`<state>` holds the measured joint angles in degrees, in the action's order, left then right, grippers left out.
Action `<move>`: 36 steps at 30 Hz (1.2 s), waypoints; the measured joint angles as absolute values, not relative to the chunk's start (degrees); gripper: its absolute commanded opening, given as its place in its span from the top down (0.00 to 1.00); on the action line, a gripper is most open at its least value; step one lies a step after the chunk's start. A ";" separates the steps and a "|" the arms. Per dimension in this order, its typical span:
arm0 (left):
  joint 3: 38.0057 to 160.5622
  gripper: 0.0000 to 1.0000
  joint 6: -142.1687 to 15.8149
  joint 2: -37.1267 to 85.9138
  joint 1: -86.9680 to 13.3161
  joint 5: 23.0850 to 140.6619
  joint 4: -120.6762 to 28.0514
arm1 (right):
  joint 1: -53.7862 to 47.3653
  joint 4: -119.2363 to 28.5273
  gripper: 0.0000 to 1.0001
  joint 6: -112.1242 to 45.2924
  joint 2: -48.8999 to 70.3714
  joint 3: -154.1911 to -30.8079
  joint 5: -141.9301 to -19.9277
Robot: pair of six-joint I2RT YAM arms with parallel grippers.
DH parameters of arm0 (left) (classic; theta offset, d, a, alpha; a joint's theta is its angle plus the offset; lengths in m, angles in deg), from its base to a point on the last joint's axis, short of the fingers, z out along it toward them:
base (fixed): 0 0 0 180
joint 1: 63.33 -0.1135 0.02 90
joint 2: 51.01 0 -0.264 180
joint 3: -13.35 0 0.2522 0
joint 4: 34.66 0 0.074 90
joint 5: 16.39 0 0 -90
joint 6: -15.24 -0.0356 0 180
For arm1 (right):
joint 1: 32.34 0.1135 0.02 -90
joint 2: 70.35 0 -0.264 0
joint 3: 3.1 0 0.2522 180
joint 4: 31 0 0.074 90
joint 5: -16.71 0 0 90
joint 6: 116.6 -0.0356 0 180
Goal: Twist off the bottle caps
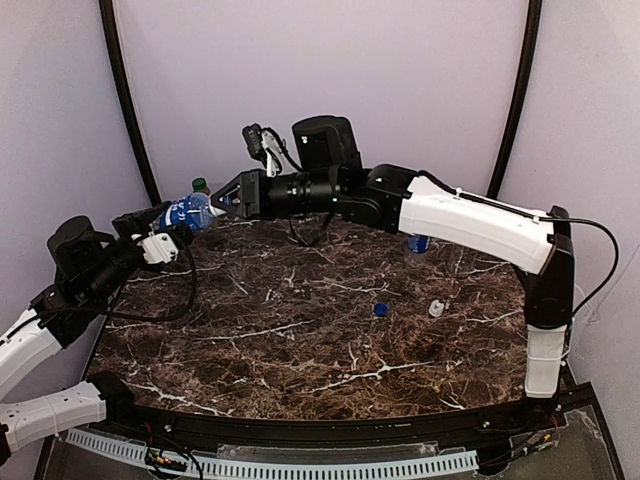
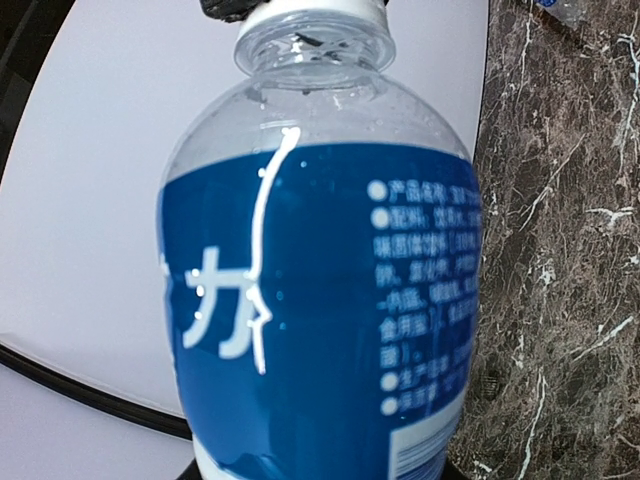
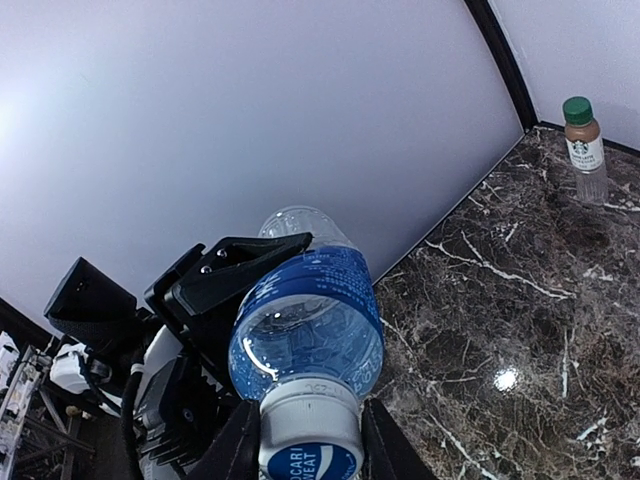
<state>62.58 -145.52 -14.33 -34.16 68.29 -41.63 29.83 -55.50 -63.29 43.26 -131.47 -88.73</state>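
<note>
My left gripper [image 1: 178, 218] is shut on a clear bottle with a blue label [image 1: 187, 211] and holds it tilted above the table's far left corner. The bottle fills the left wrist view [image 2: 320, 300], hiding the fingers there. Its white cap [image 3: 308, 440] sits between my right gripper's [image 3: 310, 452] fingers, which close on it from both sides; the right gripper also shows in the top view [image 1: 226, 199]. A brownish bottle with a green cap [image 3: 584, 145] stands upright at the back left edge [image 1: 200, 186]. A second blue-labelled bottle [image 1: 418, 243] stands partly behind the right arm. The unlabelled bottle is out of view.
A loose blue cap [image 1: 380, 309] and a loose white cap [image 1: 436, 308] lie on the dark marble table [image 1: 300, 340], right of centre. Pale walls enclose the back and sides. The right arm stretches across the back of the table.
</note>
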 measured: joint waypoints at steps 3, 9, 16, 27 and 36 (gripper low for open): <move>62.56 0.79 -145.50 -14.33 -34.16 68.33 -41.63 | 29.83 -55.57 1.00 -63.66 43.26 -131.47 -88.99; 62.91 0.79 -143.97 -14.35 -34.16 70.06 -43.75 | 29.44 -56.44 1.00 -59.79 43.30 -131.52 -92.51; 69.83 0.81 -138.48 -15.44 -34.75 79.85 -64.08 | 32.35 -61.71 1.00 -36.03 40.31 -128.50 -92.73; 75.08 0.85 -134.72 -15.44 -34.57 99.26 -88.77 | 46.14 -66.87 1.00 13.76 32.26 -117.92 -72.97; 75.08 0.85 -136.19 -13.69 -34.57 101.69 -96.71 | 51.21 -54.65 1.00 58.94 30.64 -106.14 -59.66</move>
<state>75.08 -136.19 -13.69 -34.57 101.69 -96.71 51.21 -54.65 58.94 30.64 -106.14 -59.66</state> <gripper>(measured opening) 0.413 0.261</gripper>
